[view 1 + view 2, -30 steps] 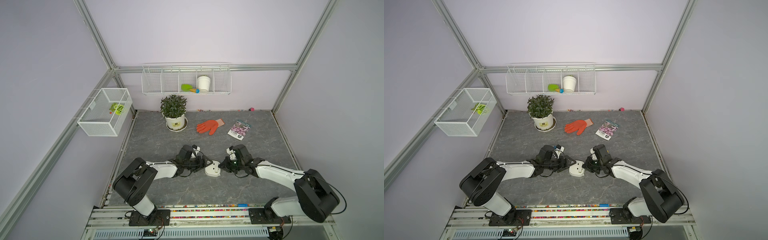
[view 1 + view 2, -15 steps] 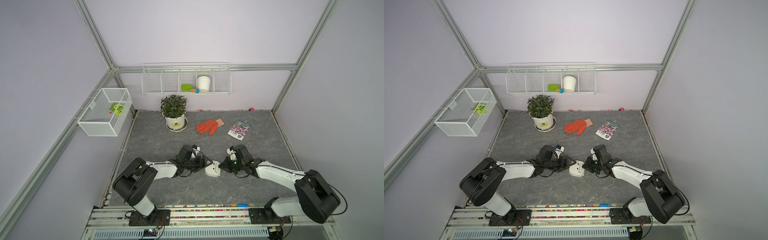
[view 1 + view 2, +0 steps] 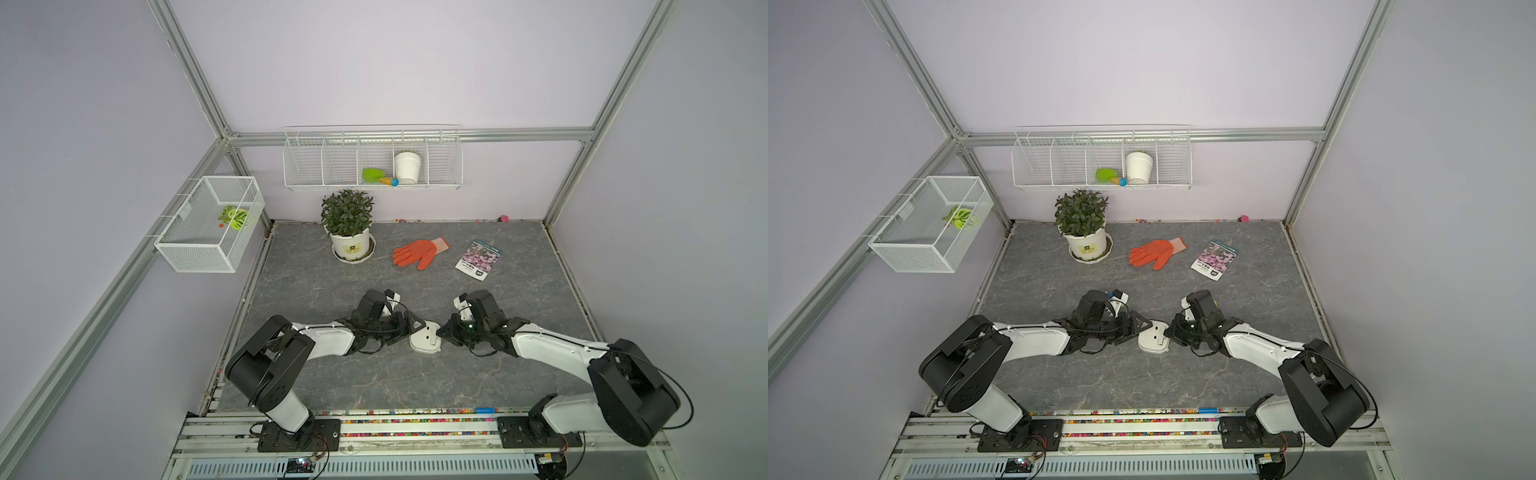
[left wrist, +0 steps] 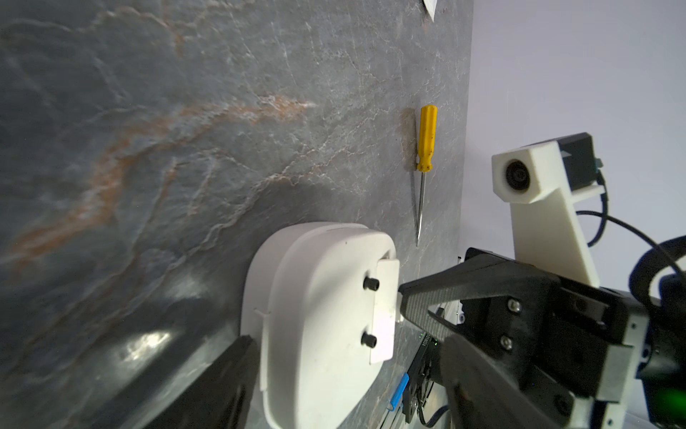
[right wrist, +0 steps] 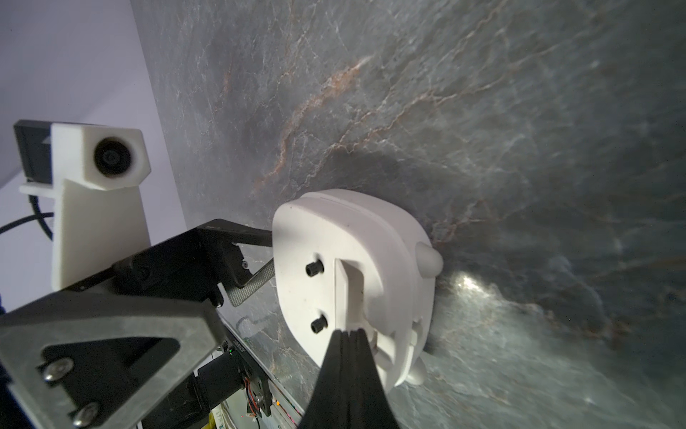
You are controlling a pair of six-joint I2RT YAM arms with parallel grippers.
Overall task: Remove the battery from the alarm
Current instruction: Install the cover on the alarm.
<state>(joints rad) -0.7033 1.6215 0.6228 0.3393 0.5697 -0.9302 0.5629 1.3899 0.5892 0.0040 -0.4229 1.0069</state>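
The alarm (image 3: 424,338) lay face down on the grey table (image 3: 374,382), near the middle and toward the front edge where the arms are mounted, its plain back up. On that back I saw two black knobs (image 4: 370,284) and a flat white cover (image 4: 384,308) sitting over the recess; the battery itself I could not see.

The right gripper (image 5: 349,332) had its fingers pressed tight together with nothing between them, and their joined tip touched the edge of that cover. The left gripper (image 3: 409,332) came in from the opposite side with its fingers spread wide at the alarm's rim. One finger (image 4: 222,371) lay against that rim, but I could not make out a real grip on it.

Beyond the alarm, on the right arm's side, a yellow screwdriver (image 4: 426,137) lay flat on the table, apart from everything else. Further back were an orange glove (image 3: 417,252), a seed packet (image 3: 478,259) and a potted plant (image 3: 349,232), all well clear of both arms.
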